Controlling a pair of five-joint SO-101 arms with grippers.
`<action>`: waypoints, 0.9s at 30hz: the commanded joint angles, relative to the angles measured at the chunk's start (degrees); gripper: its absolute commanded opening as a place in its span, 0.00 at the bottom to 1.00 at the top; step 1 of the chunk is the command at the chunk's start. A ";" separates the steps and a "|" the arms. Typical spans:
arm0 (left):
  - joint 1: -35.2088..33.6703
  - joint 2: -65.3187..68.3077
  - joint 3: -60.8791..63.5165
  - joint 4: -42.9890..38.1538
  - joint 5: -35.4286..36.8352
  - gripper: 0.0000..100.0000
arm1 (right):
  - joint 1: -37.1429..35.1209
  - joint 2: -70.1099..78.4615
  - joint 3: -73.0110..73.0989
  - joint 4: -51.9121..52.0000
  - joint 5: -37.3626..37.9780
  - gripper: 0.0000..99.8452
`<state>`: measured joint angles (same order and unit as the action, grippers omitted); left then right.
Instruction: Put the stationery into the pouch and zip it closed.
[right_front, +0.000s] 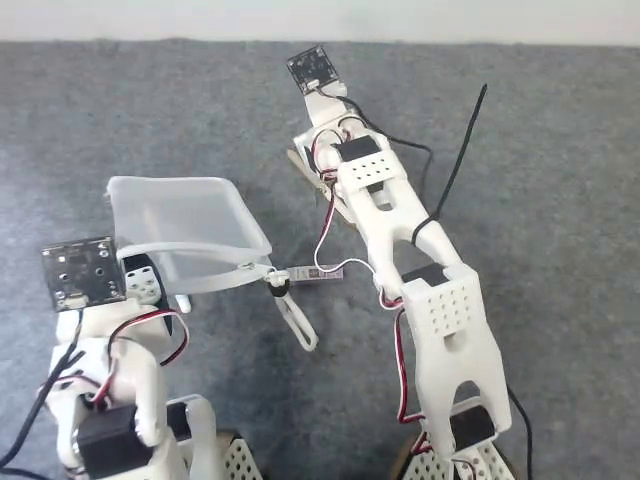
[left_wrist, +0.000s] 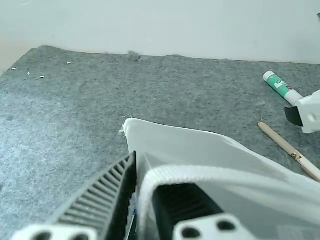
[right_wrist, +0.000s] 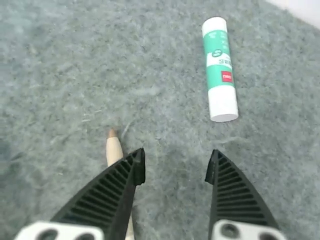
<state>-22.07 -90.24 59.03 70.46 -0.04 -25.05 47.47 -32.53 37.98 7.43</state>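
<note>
Pouch (right_front: 185, 225): translucent plastic, mouth open, beside the left arm, close to the loose items. The left claw (left_wrist: 145, 172) is pinching its white woven rim, one finger inside the mouth and one outside. The far corner looks to rest on the worktop (right_front: 560, 150).

Judgement: the pouch is light, with a floppy wall of slick film. The woven rim is the firmer place to hold, and without that hold the mouth would likely sag shut.

Right claw (right_wrist: 176, 160): spread, holding nothing, hanging low over the mat. The pencil (right_wrist: 114, 146) has its tip just beside one finger. The glue stick (right_wrist: 220, 70) lies apart, farther ahead.

Judgement, pencil: thin, stiff and light, lying flat, so there is little height to catch. It should be taken across the shaft near mid-length, or it will pivot.

Judgement, glue stick: a smooth round barrel that is liable to roll. The claw should close across the barrel, not along it.

Surface: grey felt-like mat, fibrous, with a few pale lint specks. It probably has some give and good friction, so things should not skid.

Room: a plain pale wall (left_wrist: 175, 25) stands at the mat's far edge.
</note>
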 joint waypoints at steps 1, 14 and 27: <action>-0.18 0.26 -1.01 -1.76 0.79 0.01 | 0.84 -1.01 -3.52 -1.27 -0.70 0.19; -3.69 0.26 -0.66 -1.67 0.70 0.01 | 1.19 1.89 -3.60 -6.73 -0.79 0.19; -3.87 0.26 -0.66 -1.76 0.70 0.01 | 3.21 5.23 -3.60 -14.20 -0.79 0.19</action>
<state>-25.49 -90.24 59.03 70.46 -0.04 -22.95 54.24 -32.97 25.23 7.43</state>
